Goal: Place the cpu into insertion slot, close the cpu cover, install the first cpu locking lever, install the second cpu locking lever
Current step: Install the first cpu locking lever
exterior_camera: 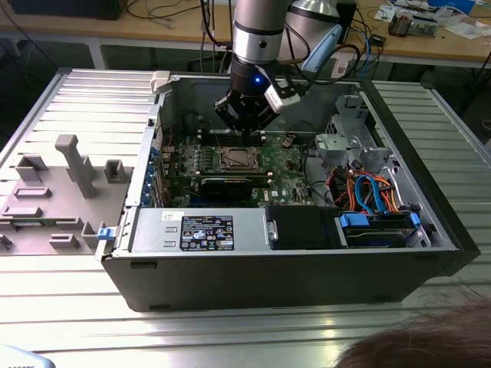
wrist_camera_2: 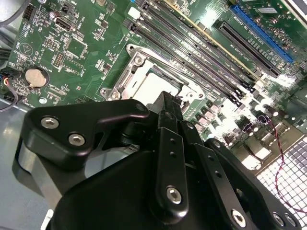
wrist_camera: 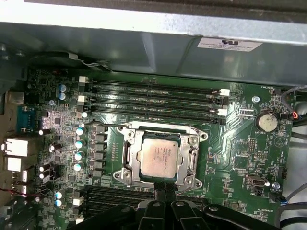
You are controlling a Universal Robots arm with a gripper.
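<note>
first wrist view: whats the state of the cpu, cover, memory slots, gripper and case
cpu: lying flat, framed by the cover
cpu cover: closed down around the cpu
memory slots: empty
gripper: shut, tips at the cover's edge
computer case: lying on its side, open on top

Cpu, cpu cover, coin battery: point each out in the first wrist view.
cpu [wrist_camera: 160,154], first wrist view, centre of its top.
cpu cover [wrist_camera: 158,130], first wrist view, frame bar.
coin battery [wrist_camera: 265,121], first wrist view, its centre.
</note>
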